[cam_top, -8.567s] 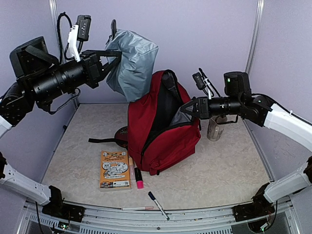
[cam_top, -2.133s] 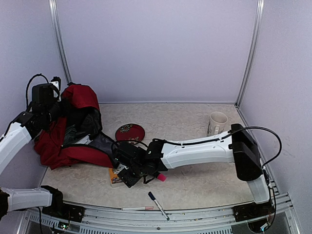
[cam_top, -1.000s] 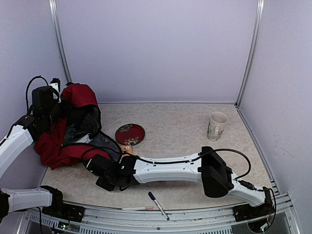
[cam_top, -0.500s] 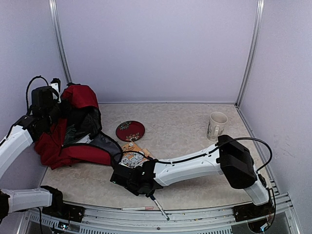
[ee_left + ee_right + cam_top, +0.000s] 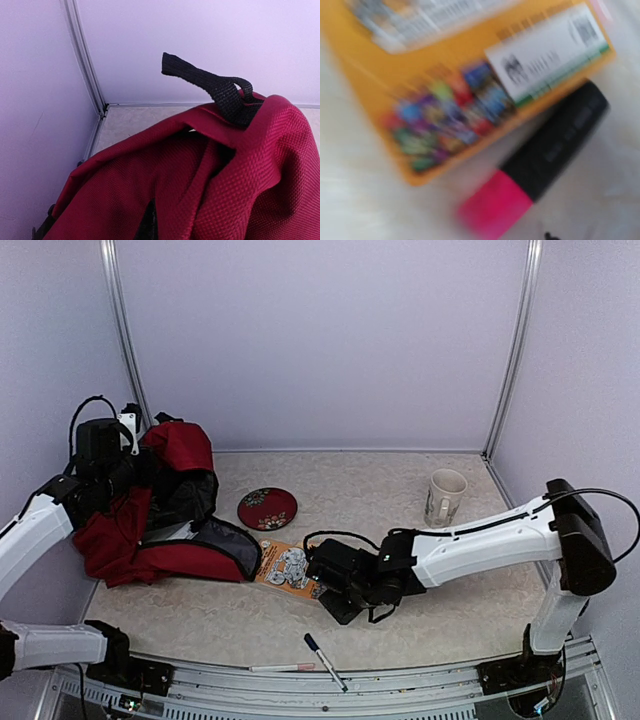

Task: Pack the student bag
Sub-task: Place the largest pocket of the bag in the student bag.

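The student bag (image 5: pixel 150 525) is a dark red backpack slumped at the left, its grey-lined mouth gaping toward the middle. My left gripper (image 5: pixel 128 455) is at the bag's raised top. In the left wrist view red fabric (image 5: pixel 210 175) and a black carry loop (image 5: pixel 220 90) fill much of the frame and hide the fingers. My right gripper (image 5: pixel 338 602) hangs low over the table, just right of an orange book (image 5: pixel 285 565). The blurred right wrist view shows that book (image 5: pixel 445 75) and a pink-capped black highlighter (image 5: pixel 540 165) lying beside it. No right fingers show there.
A small round red patterned disc (image 5: pixel 267 508) lies behind the book. A cream mug (image 5: pixel 444 497) stands at the back right. A blue-capped pen (image 5: pixel 322 659) and a thin pink pen (image 5: pixel 283 667) lie by the front rail.
My right arm has swept from the front left toward the middle. The orange book now lies partly uncovered and angled by the bag's mouth. The left arm and bag top shifted slightly right.
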`<move>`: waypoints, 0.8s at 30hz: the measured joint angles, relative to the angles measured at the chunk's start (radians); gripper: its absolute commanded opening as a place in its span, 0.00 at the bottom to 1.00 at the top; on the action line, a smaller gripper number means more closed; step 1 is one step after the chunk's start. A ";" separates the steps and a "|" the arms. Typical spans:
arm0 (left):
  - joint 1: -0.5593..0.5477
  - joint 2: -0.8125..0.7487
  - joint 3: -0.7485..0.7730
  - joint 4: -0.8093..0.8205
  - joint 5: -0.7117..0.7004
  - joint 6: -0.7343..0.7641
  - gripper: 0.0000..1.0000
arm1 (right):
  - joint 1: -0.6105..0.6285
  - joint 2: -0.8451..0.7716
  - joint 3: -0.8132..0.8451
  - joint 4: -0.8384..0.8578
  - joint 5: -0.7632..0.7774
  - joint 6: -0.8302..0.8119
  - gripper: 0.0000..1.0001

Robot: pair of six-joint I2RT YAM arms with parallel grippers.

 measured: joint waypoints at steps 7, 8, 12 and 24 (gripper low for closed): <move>-0.090 0.024 0.010 -0.050 -0.016 0.011 0.00 | -0.208 -0.214 -0.181 0.310 -0.322 0.127 0.58; -0.106 0.028 0.016 -0.065 -0.029 0.011 0.00 | -0.233 -0.217 -0.196 0.335 -0.338 0.152 0.57; -0.199 0.050 0.039 -0.151 -0.108 -0.017 0.24 | -0.251 -0.198 -0.205 0.387 -0.393 0.220 0.52; -0.673 0.039 0.097 -0.377 -0.229 -0.248 0.81 | -0.243 -0.113 -0.263 0.555 -0.524 0.326 0.43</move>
